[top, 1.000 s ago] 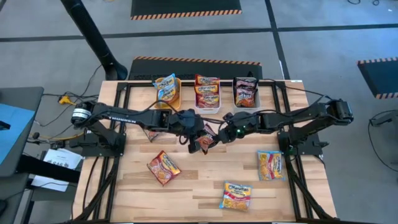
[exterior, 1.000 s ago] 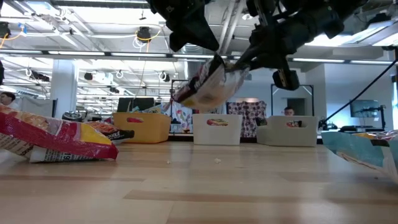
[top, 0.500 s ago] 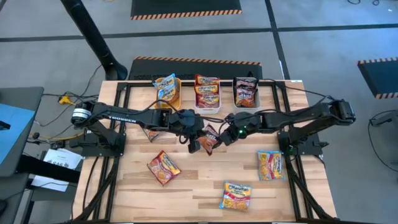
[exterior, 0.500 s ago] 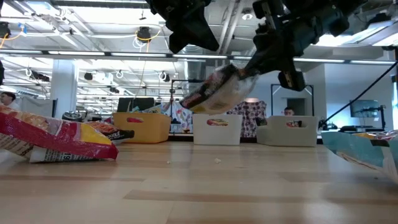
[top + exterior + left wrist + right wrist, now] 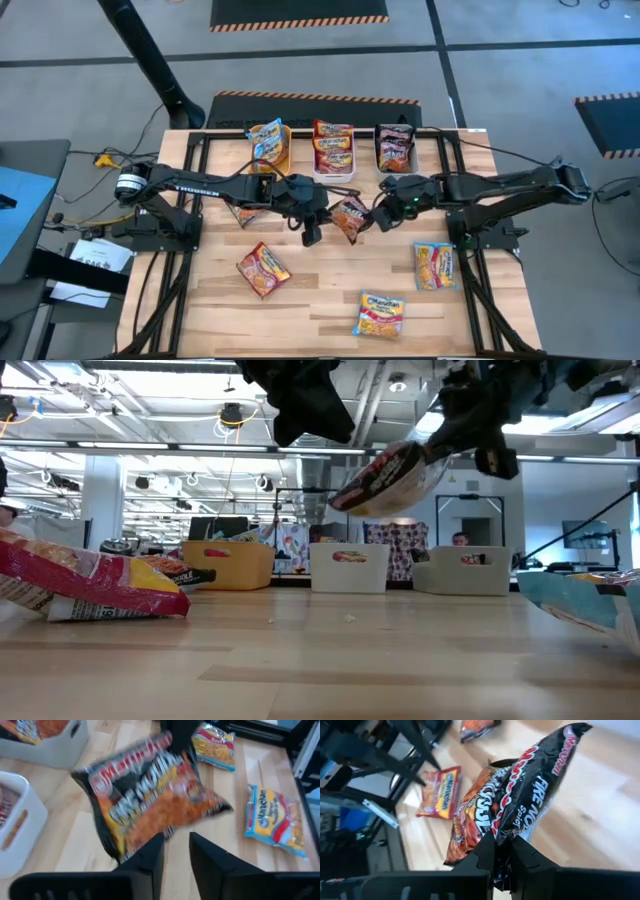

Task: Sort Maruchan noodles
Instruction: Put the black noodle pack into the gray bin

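The right gripper (image 5: 381, 214) pinched only the edge of a black noodle packet (image 5: 351, 216). It hung in the air over the middle of the table (image 5: 330, 290). It could slip and fall because the hold was so small. The left gripper (image 5: 311, 234) sat near, at nine o'clock from it, fingers a little apart, empty. The packet was shiny, crinkly, black and orange.

Bins at the table's far edge

Orange bin (image 5: 277, 146), white bin (image 5: 334, 166) and grey bin (image 5: 396, 162) stand side by side on the wooden table (image 5: 320, 290).
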Available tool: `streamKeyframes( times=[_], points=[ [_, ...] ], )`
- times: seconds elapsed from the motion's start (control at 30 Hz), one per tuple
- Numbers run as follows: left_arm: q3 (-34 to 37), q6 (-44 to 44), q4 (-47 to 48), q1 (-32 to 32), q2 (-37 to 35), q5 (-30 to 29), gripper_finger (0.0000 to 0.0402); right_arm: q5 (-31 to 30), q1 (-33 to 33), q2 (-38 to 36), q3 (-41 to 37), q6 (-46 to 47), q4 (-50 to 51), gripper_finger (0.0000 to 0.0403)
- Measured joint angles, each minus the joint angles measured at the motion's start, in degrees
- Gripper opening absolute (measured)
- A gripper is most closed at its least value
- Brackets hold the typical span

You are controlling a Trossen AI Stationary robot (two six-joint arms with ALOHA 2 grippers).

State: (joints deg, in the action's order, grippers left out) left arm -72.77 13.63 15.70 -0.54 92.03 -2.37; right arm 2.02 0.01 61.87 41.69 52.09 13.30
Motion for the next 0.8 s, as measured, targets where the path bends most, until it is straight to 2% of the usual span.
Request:
streamKeyframes(
  times=[0.13, 0.43, 0.6, 0.8],
  points=[
    [0.00, 0.63, 0.91, 0.00, 0.00, 3.75, 0.0094, -3.95, -0.37, -4.99, 0.00, -2.54, 4.58, 0.0038],
    [-0.02, 4.83, 1.87, -0.31, 0.02, 13.51, 0.0094, -10.95, -5.58, -14.26, 0.00, -12.58, 12.91, 0.0038],
    [-0.02, 4.69, 1.82, -1.28, 0.02, 14.75, 0.0093, -12.67, -10.10, -16.71, 0.00, -21.29, 13.06, 0.0038],
    [-0.02, 4.65, 1.87, -2.58, 0.02, 15.67, 0.0093, -14.29, -16.02, -17.32, 0.00, -37.35, 13.01, 0.0039]
  ],
)
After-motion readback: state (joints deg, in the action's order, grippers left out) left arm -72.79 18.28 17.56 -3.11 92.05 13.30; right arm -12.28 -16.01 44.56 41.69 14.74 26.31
